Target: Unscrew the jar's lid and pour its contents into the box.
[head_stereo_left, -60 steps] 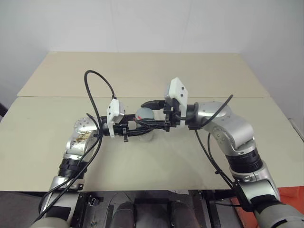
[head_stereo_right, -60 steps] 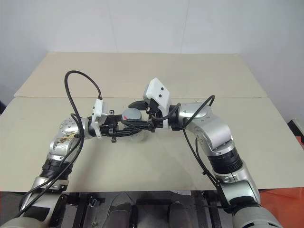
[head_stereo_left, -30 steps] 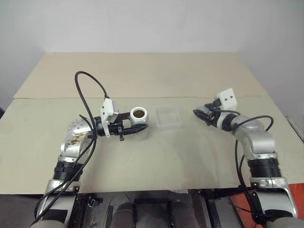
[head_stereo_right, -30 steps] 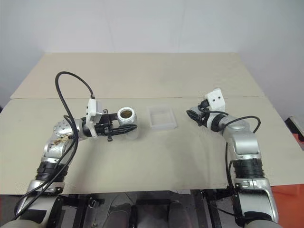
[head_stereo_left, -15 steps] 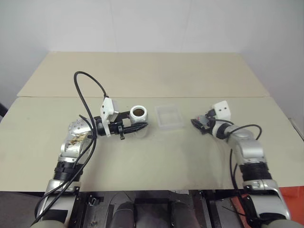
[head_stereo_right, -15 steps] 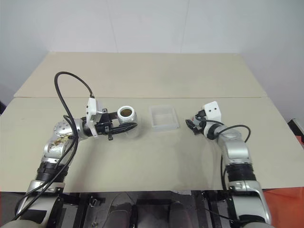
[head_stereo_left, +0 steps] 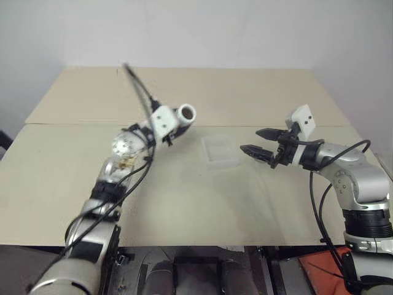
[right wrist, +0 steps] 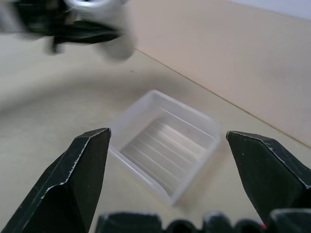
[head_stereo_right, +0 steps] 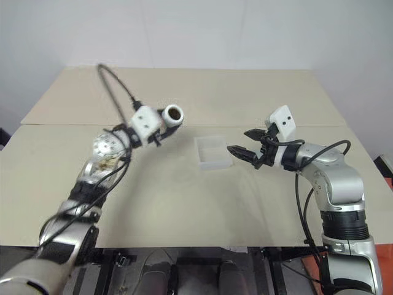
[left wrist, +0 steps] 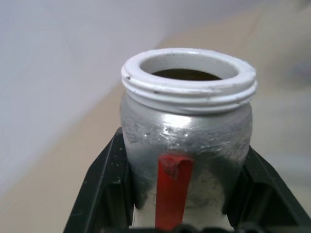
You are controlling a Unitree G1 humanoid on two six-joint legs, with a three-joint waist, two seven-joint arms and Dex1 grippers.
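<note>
Beige desk (head_stereo_left: 184, 203), white wall behind. My left end effector (left wrist: 180, 194) clamps the jar (head_stereo_left: 182, 115), lid off, raised above the desk's middle, still roughly upright, mouth facing up. Right end effector (head_stereo_left: 256, 141) gapes wide, empty, beside the box. Unscrewing done, I judge; pour left.

Pale beige surface (head_stereo_left: 184, 203), matte, made of two boards meeting along a straight seam running side to side. Backed by a plain white wall (head_stereo_left: 196, 31) at the far edge. Lying directly on the near board, close to the seam and about midway across: a shallow square box (head_stereo_left: 220, 151) of clear whitish plastic, open side up, ribbed floor visible in the right wrist view.
</note>
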